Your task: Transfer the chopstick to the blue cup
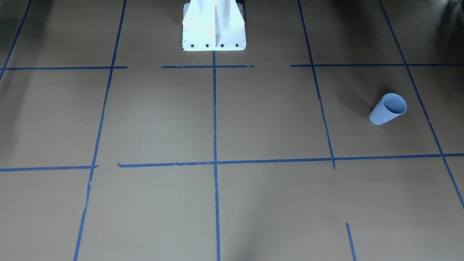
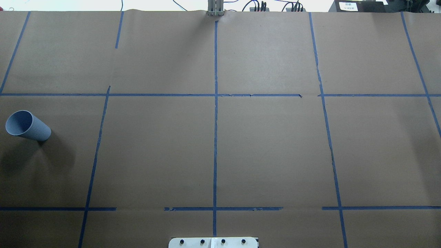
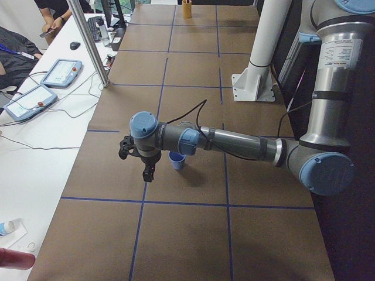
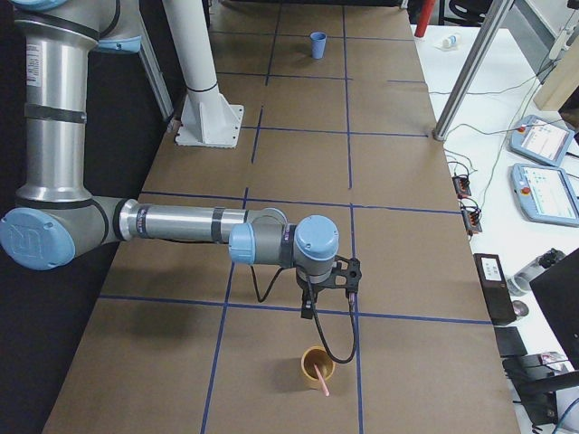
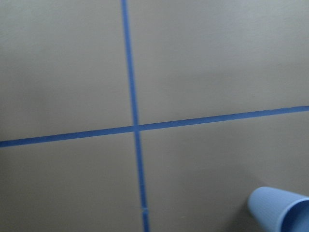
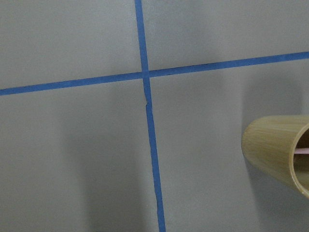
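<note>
At nine o'clock overhead stands our blue cup (image 2: pixel 27 125); the chopstick (image 4: pixel 323 385) seemingly leans in a tan cup (image 4: pixel 313 369), well apart. Left pincer (image 3: pixel 149 174) and right pincer (image 4: pixel 308 312) are both open. A glancing pinch could topple that tan cup.

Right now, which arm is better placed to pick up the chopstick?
Right. The right claw hangs just beside the tan cup holding the chopstick; the left claw is far off, by the blue cup.
</note>
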